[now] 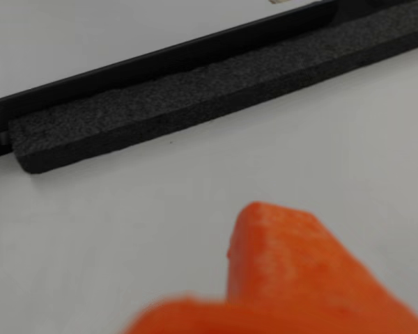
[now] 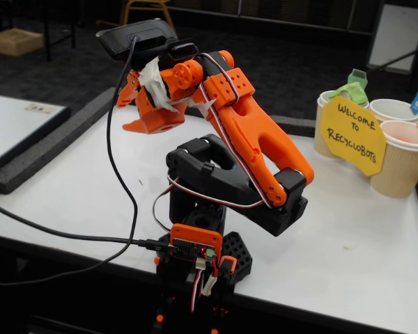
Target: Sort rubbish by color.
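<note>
The gripper is hanging folded back above the table, holding nothing; whether its jaws are apart I cannot tell. The direction of any wads from it cannot be judged in either view. Cups are standing well off to its right in the fixed view.

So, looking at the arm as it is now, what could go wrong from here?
1. Where any paper wads lie cannot be judged in either view, so the arm may have nothing to sort.
2. The black cable hangs loosely from the wrist camera beside the arm and might snag when it swings.
3. The paper cups and yellow sign stand close together at the table's right in the fixed view; a wide reach by the gripper could knock them.
</note>
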Available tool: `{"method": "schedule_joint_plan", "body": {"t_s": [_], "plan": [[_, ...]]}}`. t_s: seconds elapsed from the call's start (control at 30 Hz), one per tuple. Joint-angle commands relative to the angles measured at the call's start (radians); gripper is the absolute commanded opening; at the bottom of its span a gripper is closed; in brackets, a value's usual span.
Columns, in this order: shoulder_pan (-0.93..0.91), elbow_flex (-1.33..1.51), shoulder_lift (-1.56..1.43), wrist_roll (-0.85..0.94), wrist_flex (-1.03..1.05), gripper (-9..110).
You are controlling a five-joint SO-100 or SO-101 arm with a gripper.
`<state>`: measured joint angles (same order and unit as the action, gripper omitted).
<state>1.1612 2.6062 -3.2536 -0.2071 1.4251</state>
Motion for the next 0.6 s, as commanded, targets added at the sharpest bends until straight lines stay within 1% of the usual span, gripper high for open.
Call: {"method": "schedule_joint_plan", "body": {"t_s": [0.0, 0.37, 0.57], "plan": [[0.026, -0.015, -0.008, 0.012, -0.044, 8], [0.043, -0.014, -0.009, 0.012, -0.044, 7], [0.0, -0.021, -0.009, 0.011, -0.041, 7]]}}
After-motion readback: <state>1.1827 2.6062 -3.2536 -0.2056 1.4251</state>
